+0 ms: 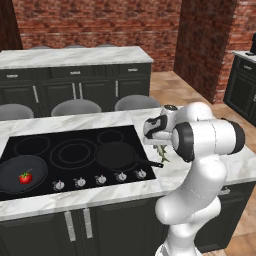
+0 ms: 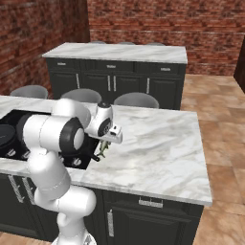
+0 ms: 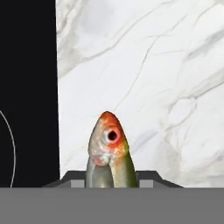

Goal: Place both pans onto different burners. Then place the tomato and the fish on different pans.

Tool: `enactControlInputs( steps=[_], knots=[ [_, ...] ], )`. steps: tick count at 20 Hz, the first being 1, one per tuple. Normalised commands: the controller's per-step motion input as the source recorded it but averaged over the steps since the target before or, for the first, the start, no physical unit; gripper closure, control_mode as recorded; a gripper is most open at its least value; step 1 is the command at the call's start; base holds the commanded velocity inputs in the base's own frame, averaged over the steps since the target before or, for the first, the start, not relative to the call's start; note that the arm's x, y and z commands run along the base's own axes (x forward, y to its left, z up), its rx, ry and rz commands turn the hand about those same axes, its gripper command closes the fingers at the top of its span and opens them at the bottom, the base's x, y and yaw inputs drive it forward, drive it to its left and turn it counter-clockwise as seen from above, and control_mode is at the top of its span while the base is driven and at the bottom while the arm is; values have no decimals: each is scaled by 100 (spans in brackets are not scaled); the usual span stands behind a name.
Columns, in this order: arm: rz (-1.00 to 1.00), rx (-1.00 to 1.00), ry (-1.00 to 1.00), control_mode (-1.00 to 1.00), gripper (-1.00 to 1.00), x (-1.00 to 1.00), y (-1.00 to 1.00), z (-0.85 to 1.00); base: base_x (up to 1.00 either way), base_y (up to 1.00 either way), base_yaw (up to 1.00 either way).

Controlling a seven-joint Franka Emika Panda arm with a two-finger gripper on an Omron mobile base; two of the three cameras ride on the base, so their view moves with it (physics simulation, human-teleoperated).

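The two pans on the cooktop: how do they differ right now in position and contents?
The left pan sits at the cooktop's front-left corner and holds the tomato; the right pan sits right of centre and holds nothing. The right pan's handle points toward the marble counter, where the gripper is shut on the fish; the left pan's handle isn't clear. Both are round, shallow and black.

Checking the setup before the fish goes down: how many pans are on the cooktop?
2. One pan sits at the cooktop's front left, holding the tomato. The other pan sits at front right, empty, its handle pointing right.
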Motion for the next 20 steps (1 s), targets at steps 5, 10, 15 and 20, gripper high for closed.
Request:
enactControlInputs(
  steps=[5,10,15,20],
  knots=[
    [-1,0,-2,-100,100,13,41,61,0,0,0],
    [0,0,0,-100,100,28,43,26,0,0,0],
    [0,0,3,-100,100,23,50,8,0,0,0],
    [0,0,3,-100,100,0,63,0,0,0,0]
  ],
)
